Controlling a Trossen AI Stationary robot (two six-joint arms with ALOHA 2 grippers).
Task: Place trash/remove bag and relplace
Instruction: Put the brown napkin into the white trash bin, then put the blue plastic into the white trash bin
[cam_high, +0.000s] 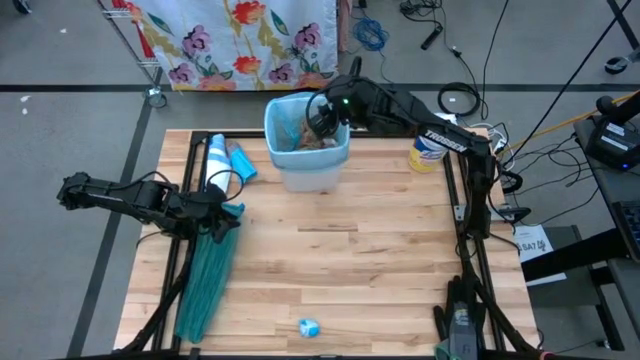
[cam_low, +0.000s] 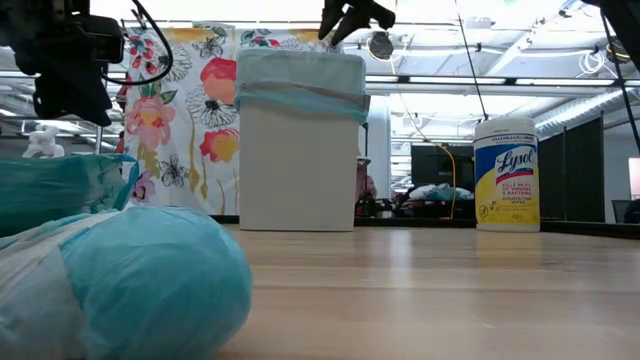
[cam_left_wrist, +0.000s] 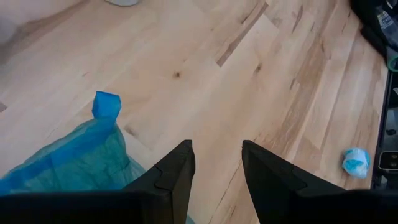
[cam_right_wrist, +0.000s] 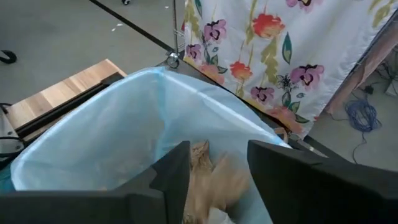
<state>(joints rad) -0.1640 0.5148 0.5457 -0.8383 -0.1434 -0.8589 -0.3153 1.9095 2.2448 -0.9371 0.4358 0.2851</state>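
Inside bag (cam_right_wrist: 112, 143), brown trash (cam_right_wrist: 208, 177), unseen low.

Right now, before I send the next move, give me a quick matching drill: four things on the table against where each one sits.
Things:
1. bin
2. wipes tub
3. small blue wad
4. teal bag

Places:
A. near front edge of table, alone
B. under the open right gripper, scraps inside
C. left side, beside the open left gripper
D. back right, right of the bin

Pairs: 1-B, 2-D, 3-A, 4-C
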